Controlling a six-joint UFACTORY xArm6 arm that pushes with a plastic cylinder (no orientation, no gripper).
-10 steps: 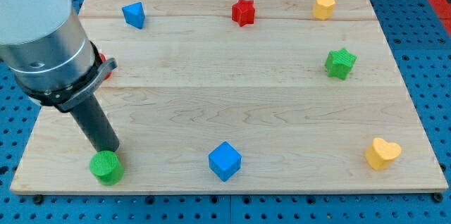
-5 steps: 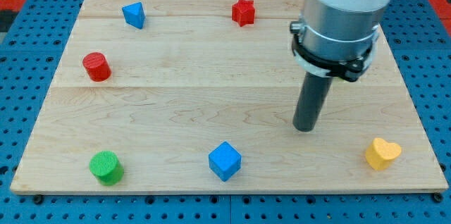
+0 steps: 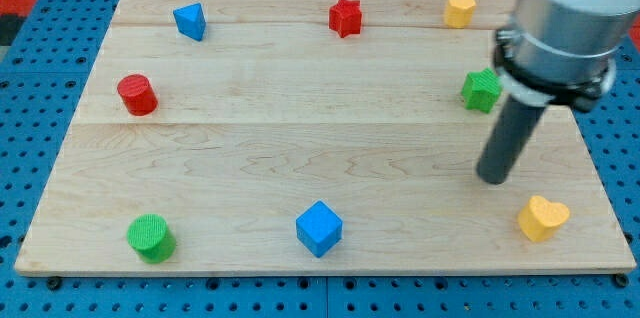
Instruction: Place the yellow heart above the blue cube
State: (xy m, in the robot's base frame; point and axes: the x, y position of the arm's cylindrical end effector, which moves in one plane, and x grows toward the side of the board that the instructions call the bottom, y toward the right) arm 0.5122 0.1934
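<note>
The yellow heart (image 3: 543, 218) lies near the board's bottom right corner. The blue cube (image 3: 319, 228) sits at the bottom middle, far to the heart's left. My tip (image 3: 493, 177) rests on the board up and to the left of the yellow heart, a short gap away, not touching it. The tip is well to the right of the blue cube.
A green star (image 3: 481, 89) sits just above my rod, partly hidden by the arm. A yellow block (image 3: 459, 8) and a red star (image 3: 345, 17) are at the top. A blue triangular block (image 3: 189, 21), a red cylinder (image 3: 137, 94) and a green cylinder (image 3: 151, 237) are at the left.
My tip has swept from the green cylinder at the bottom left across the board to the right, ending near the yellow heart. No block has moved.
</note>
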